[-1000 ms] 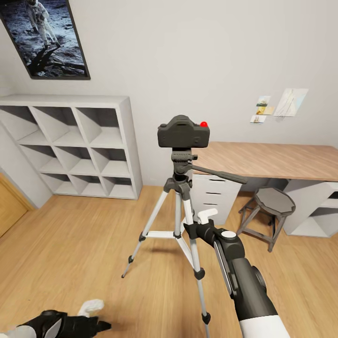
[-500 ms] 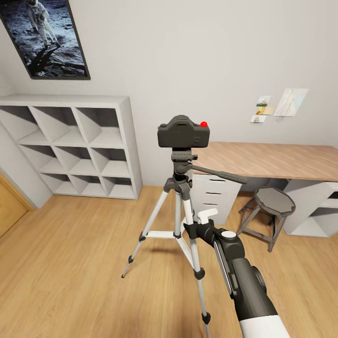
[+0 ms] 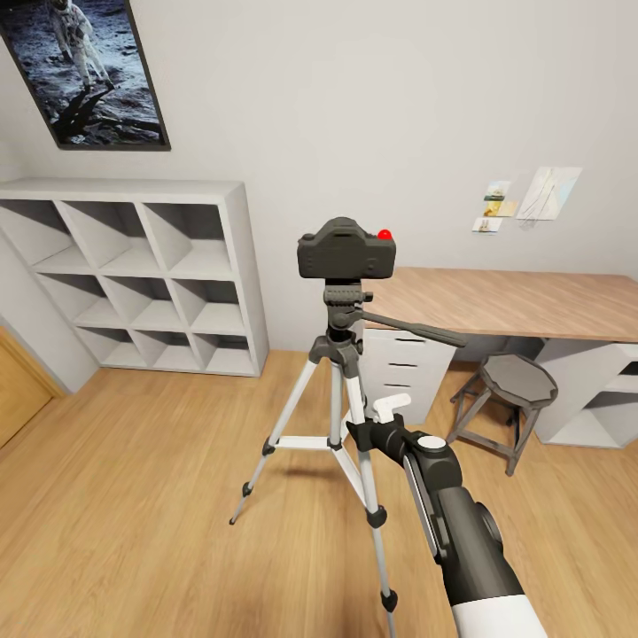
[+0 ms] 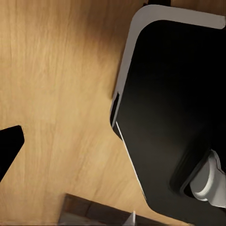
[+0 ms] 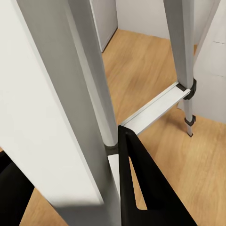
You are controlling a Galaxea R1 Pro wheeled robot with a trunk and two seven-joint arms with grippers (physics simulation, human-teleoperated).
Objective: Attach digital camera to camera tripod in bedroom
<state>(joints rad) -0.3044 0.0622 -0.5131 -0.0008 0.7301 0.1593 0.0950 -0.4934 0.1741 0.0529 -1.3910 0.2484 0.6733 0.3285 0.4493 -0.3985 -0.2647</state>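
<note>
Black digital camera (image 3: pixel 346 251) showing a bright red button; camera tripod (image 3: pixel 341 416) showing silver-white legs with black joints; floor (image 3: pixel 142 461) showing light wood planks; cube shelf (image 3: pixel 133 275) looking white; poster (image 3: pixel 84 71) showing grey-blue moonscape.

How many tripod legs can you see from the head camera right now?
3. On the tripod, one leg splays toward the shelf side, one comes forward beside the right arm, and one is mostly hidden behind the front leg and the gripper.

left arm gone from the head view's lower corner since a second ago, left wrist camera facing floor (image 4: pixel 56 94)
</note>
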